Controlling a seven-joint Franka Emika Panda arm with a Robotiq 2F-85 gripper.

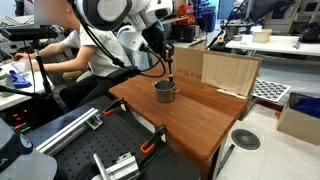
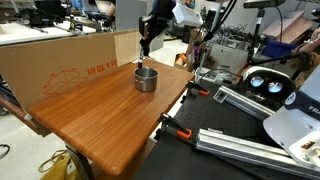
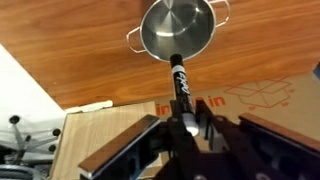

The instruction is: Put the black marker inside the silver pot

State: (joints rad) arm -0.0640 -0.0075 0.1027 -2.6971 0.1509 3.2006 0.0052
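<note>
The black marker is being gripped by its upper part between the jaws, which are being pressed onto it from both sides. In the wrist view its free end is being pointed down toward the open mouth of the silver pot, with the tip being seen just at the pot's rim. Whether tip and rim are touching cannot be told.

The pot is being carried upright on the wooden table, with its silver inside being shown from above and a small handle being shown at its side. In both exterior views the pot is being shown below the arm's wrist, on the part of the table nearest a cardboard box. The box is being stood along the table's edge, just beside the pot. In these views the marker is being shown too small to be made out clearly.

In an exterior view a seated person is being shown behind the arm, well apart from the pot.
</note>
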